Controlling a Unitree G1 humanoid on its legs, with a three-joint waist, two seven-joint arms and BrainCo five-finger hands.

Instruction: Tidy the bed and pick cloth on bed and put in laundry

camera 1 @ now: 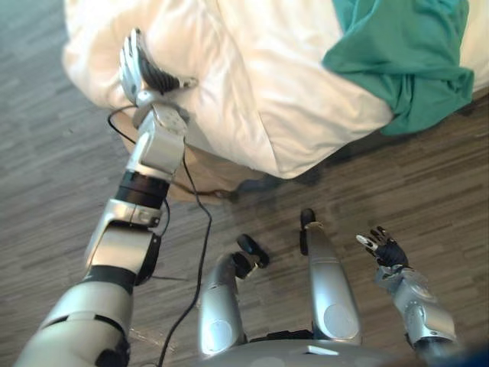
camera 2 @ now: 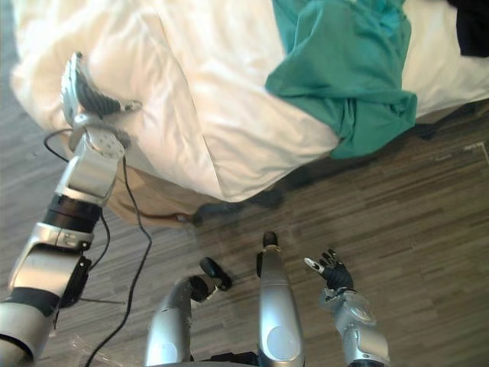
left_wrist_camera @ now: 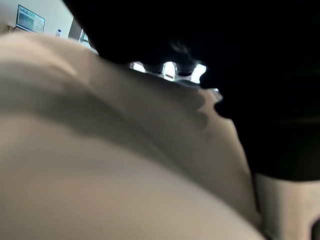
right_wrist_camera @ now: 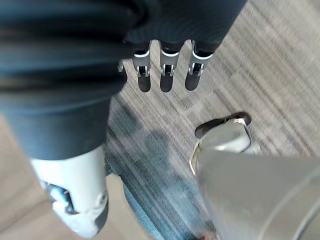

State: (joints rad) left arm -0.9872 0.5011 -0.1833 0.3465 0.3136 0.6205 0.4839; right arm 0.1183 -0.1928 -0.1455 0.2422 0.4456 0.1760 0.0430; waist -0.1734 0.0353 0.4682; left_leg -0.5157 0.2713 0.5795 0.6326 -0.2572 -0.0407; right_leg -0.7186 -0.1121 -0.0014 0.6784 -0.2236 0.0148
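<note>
A bed under a white duvet (camera 1: 252, 84) runs across the top of the eye views. A teal cloth (camera 1: 405, 53) lies crumpled on its right part and droops over the near edge. My left hand (camera 1: 141, 70) is raised against the duvet's left corner, fingers straight and resting on the white fabric. The white fabric (left_wrist_camera: 100, 165) is close up in the left wrist view. My right hand (camera 1: 384, 248) hovers low over the floor at the lower right, fingers relaxed and holding nothing; its fingers (right_wrist_camera: 167, 75) show above the floorboards.
Grey wood floor (camera 1: 428, 191) surrounds the bed. A tan bed base (camera 1: 202, 172) shows under the hanging duvet. A dark item (camera 2: 470, 23) lies on the bed's far right.
</note>
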